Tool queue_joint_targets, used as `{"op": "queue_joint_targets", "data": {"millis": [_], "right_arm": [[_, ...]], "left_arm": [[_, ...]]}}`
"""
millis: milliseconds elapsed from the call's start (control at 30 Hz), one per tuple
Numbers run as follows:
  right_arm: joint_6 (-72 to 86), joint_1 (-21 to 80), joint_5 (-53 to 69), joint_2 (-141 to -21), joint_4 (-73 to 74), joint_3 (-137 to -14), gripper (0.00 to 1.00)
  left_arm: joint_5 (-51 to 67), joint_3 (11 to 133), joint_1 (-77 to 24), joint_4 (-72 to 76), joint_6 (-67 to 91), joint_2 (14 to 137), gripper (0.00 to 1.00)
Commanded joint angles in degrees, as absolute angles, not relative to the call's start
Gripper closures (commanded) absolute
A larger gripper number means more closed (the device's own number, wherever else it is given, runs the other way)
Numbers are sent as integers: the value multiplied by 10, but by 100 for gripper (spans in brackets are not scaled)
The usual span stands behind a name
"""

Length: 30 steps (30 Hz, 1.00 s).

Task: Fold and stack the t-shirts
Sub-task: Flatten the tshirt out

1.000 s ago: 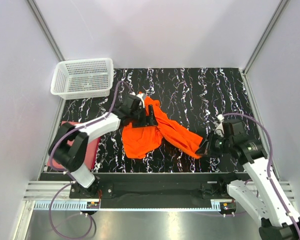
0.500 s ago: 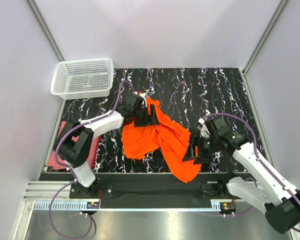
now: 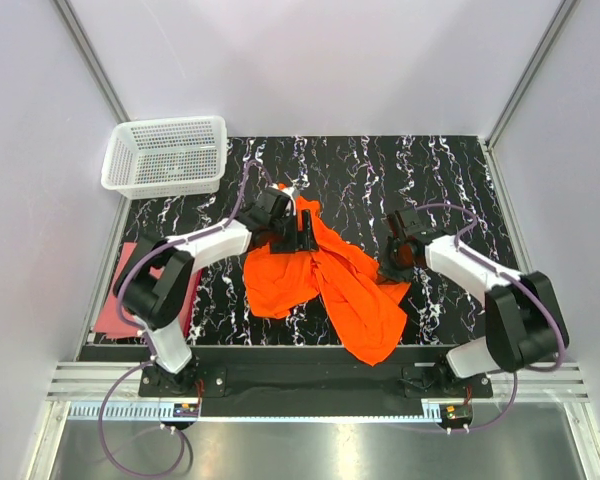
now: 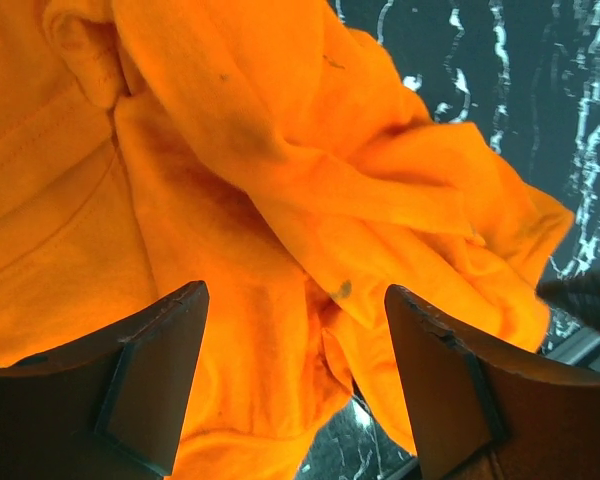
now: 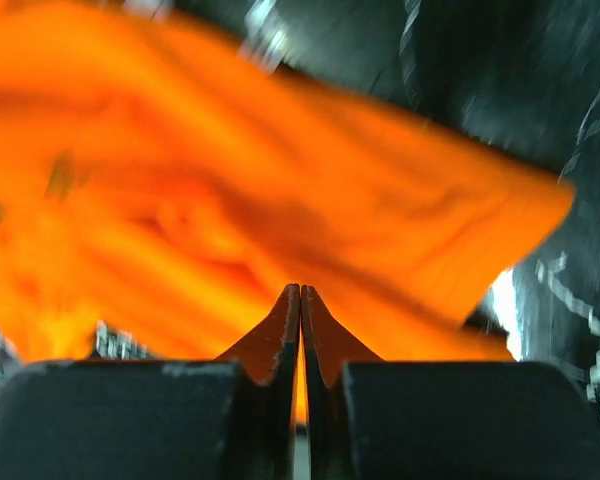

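The bright orange t-shirt (image 3: 285, 280) lies crumpled on the black marbled table, with one long flap reaching to the near edge. My left gripper (image 3: 302, 230) hovers over the shirt's far end with its jaws wide open; in the left wrist view (image 4: 295, 300) orange cloth (image 4: 280, 150) fills the space under them. My right gripper (image 3: 388, 270) is at the shirt's right edge. In the right wrist view (image 5: 300, 290) its jaws are pressed together with a thin bit of orange cloth (image 5: 280, 180) between them. The dusty pink-red t-shirt (image 3: 118, 300) lies flat at the table's left edge, partly under the left arm.
A white mesh basket (image 3: 165, 155) stands at the far left corner. Lilac walls close in the table on three sides. The black marbled table (image 3: 450, 180) shows bare at the far right.
My right gripper came down to the shirt's right edge, and the long flap now hangs toward the near edge. My left gripper barely moved.
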<state>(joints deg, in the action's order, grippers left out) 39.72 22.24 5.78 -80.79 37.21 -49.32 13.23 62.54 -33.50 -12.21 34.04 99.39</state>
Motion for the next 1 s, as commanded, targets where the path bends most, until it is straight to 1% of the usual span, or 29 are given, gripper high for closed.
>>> {"op": "queue_joint_targets", "data": {"millis": [0,200,300,400,467,567,600,667,700,767,833,867,933,967], "right_arm": [[448,210,4,-845,283,-482,93],[508,190,-68,-892,246,-476,93],[535,171,-94,-927,229,-483,93],[541,148,-130,-963,235,-519,93],[541,119,-127,-991,235,-539,93],[508,83,-114,-1042,236,-597,93],[491,75,-114,-1058,242,-639,93],[437,66,-122,-1101,262,-688,93],[416,63,-125,-1113,279,-734,91],[362,64,-123,-1129,297,-770,89],[342,64,-140,-1126,301,-786,85],[320,64,-144,-1116,302,-789,84],[290,64,-145,-1100,302,-790,78],[278,65,-137,-1077,303,-789,76]], "left_arm": [[113,657,-333,-115,323,1026,24],[92,678,-314,-119,330,1079,26],[103,703,-298,-120,329,1110,26],[113,740,-288,-121,324,1142,25],[114,761,-284,-129,323,1164,25],[113,808,-280,-151,316,1187,25],[112,827,-280,-158,314,1188,25],[108,831,-280,-166,309,1172,25],[103,824,-280,-167,303,1159,25],[86,792,-283,-167,298,1107,25],[77,763,-284,-168,293,1064,25],[72,746,-283,-169,291,1014,24],[50,685,-284,-171,287,963,24],[35,641,-281,-173,287,915,23]]}}
